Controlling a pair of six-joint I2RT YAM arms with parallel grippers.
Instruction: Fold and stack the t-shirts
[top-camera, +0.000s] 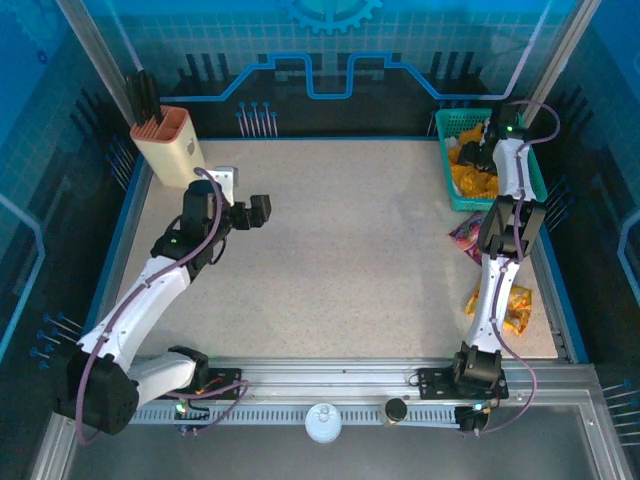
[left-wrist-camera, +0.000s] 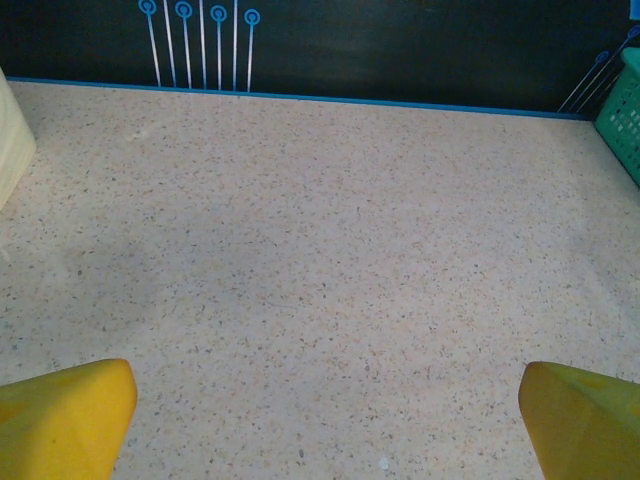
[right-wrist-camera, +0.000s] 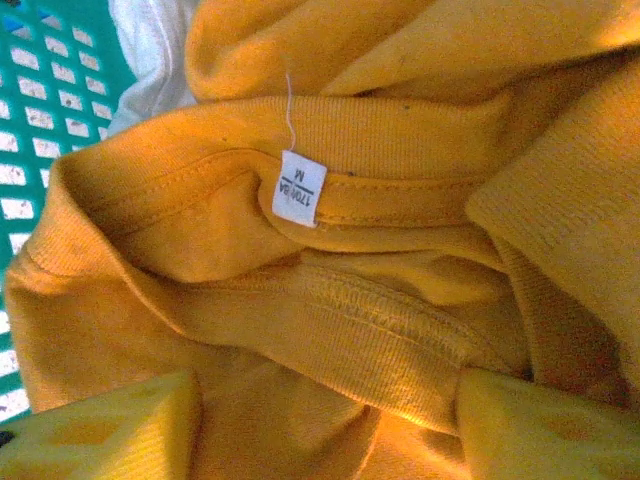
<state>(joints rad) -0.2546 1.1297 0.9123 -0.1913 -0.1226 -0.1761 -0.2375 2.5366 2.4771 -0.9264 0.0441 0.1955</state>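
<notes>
The mustard-orange t-shirt (right-wrist-camera: 380, 150) lies crumpled in a teal basket (top-camera: 446, 128) at the back right, with its collar and white size tag (right-wrist-camera: 299, 187) facing up. A pale white-grey t-shirt (right-wrist-camera: 150, 40) shows beneath it by the basket wall. My right gripper (right-wrist-camera: 325, 420) is down inside the basket (right-wrist-camera: 40, 110), and its yellow pads (right-wrist-camera: 110, 430) stand apart on either side of a ribbed collar fold. In the top view the right gripper (top-camera: 478, 152) hangs over the orange cloth (top-camera: 470, 180). My left gripper (top-camera: 262, 210) hovers wide open over bare table (left-wrist-camera: 320, 250), its fingertips (left-wrist-camera: 60, 420) holding nothing.
A beige holder with black tools (top-camera: 168, 145) stands at the back left. A purple packet (top-camera: 466, 235) and yellow snack packets (top-camera: 515, 305) lie along the right edge beside the right arm. A white disc (top-camera: 323, 422) sits on the front rail. Blue walls ring the table.
</notes>
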